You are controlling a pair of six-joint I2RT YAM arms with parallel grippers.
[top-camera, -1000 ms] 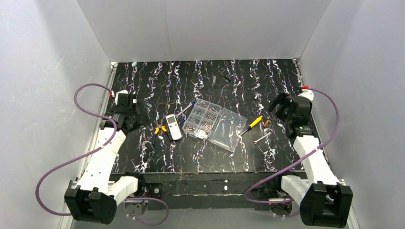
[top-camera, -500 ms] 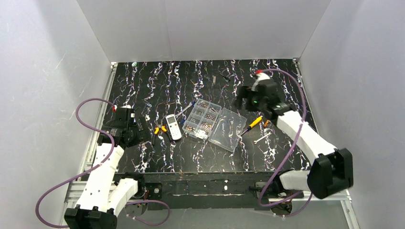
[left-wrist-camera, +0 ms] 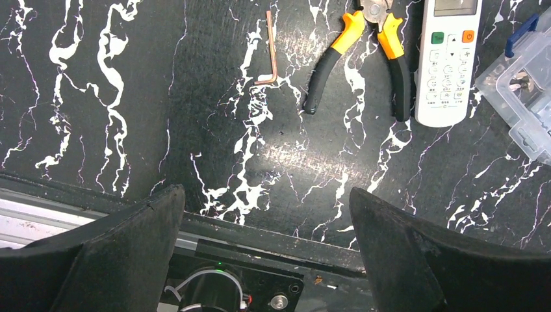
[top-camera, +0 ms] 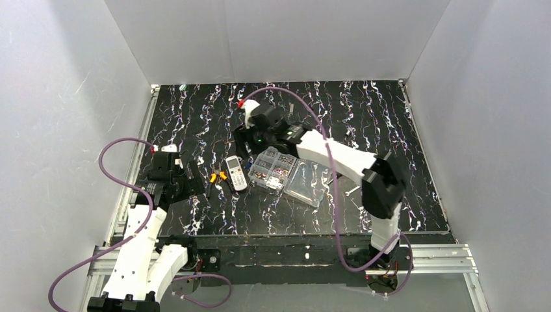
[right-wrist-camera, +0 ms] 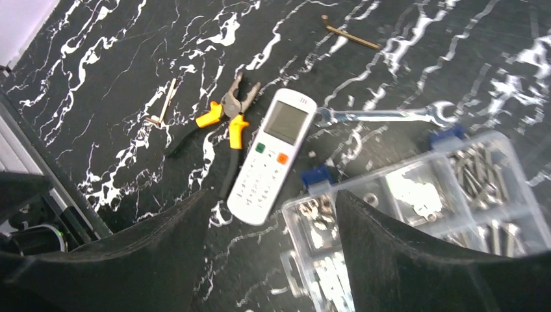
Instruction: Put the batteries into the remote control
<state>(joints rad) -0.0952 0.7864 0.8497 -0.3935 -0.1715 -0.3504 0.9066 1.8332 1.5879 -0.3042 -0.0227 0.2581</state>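
- remote control: face up on bench, left of centre, roughly midway btw far and near edges. Same spot as 1 s ago.
- pliers w/ orange grips lie just beside the remote's left side. Clear screw box sits just beside its right side, w/ lid folded open toward the right edge. None shifted vs earlier.
- right arm: big change. Was folded by the right edge 1 s ago and part-way across 0.5 s ago. Now stretched over the box, wrist above the bench on the far side of the remote.
- right jaws: spread, nothing btw them. Wrist view looks down on remote, pliers and box corner. No contact w/ remote seen.
- left arm: by the left edge, wrist a bit closer to the near edge than 1 s ago.
- left jaws: spread wide, nothing btw them, apart from remote and pliers.
- copper hex key lies left of the pliers.
- spanner lies by the remote's screen end, one head close to its corner.
- screwdriver seen earlier right of the lid is now hidden under the right arm.
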